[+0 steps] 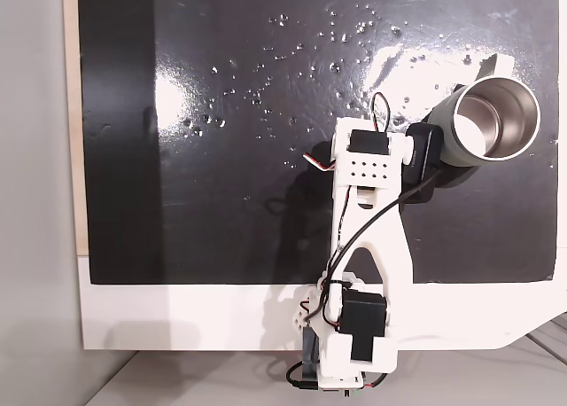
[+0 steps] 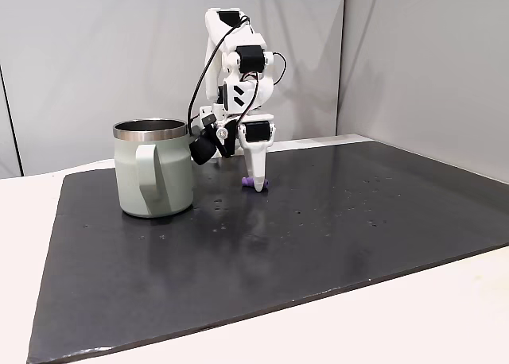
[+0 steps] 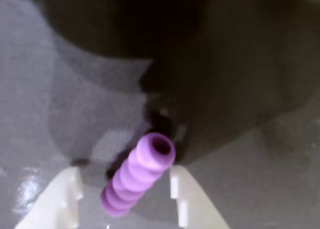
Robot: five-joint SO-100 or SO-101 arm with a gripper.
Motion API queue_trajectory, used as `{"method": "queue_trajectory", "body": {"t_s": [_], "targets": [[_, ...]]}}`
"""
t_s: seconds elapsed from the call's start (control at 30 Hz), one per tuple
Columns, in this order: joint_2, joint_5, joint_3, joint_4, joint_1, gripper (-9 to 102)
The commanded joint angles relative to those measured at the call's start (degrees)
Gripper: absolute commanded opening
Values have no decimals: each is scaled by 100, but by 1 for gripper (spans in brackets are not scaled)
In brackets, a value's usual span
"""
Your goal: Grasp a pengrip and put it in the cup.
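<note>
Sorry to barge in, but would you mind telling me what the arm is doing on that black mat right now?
The arm has its gripper lowered onto the black mat, with the purple pengrip lying between the two white fingers. The jaws look open around it rather than closed on it, and the pengrip sits on the mat in the side fixed view. The metal cup stands upright beside the arm, and nothing is visible inside it.

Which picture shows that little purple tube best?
The wrist view: the pengrip looms large, ribs and open end clear, between the gripper fingers. A fixed view from the side shows a tiny purple speck under the gripper.
</note>
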Motion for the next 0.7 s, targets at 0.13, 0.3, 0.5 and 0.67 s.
{"method": "queue_trajectory", "body": {"t_s": [0.13,0.3,0.5,0.67], "targets": [[-149,62,-246,-158,53,0],[9,79,-281,-123,53,0],[721,141,-896,598,26,0],[1547,105,-1547,1336,62,0]]}}
